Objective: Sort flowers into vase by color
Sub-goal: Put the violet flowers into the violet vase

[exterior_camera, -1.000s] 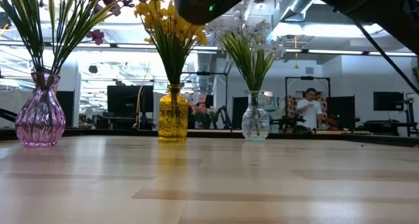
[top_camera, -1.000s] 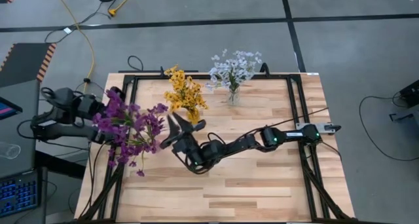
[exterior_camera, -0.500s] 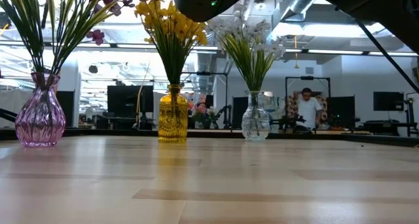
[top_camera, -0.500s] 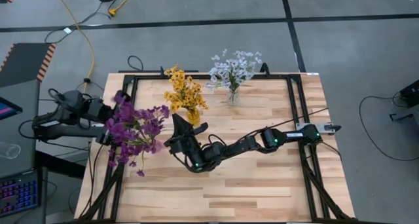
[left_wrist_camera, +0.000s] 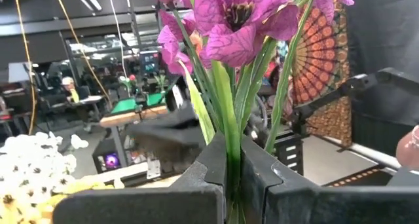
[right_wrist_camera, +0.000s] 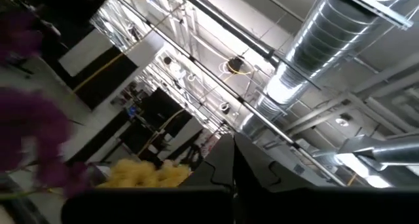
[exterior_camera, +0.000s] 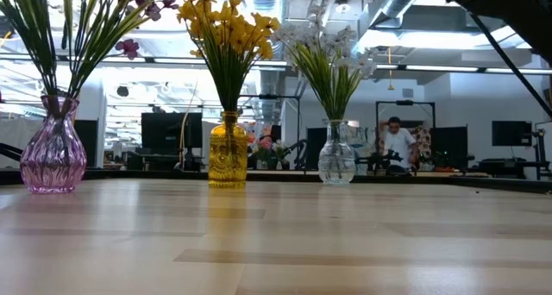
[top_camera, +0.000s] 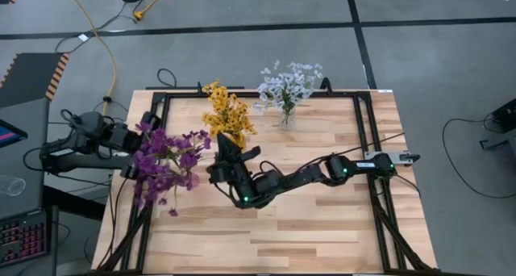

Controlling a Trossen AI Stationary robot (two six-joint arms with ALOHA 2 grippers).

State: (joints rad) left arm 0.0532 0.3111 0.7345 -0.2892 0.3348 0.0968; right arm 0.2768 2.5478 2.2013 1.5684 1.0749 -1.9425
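Pale plank table (top_camera: 322, 236); bulbous glass vases (exterior_camera: 227, 153).

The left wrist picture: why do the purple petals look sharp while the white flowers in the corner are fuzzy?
Left wrist view: purple flowers sit near the lens, in focus; white flowers and the room behind blur out. Right wrist view: purple blooms smear too. Low view: bright ceiling lights backlight the vases.

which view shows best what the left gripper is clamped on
The left wrist view: the left gripper is shut on green stems of the purple flowers, seen close up. The high view shows only the purple bunch hiding that gripper. The low view shows the stems above the purple vase, no gripper. The right wrist view shows only purple blur.
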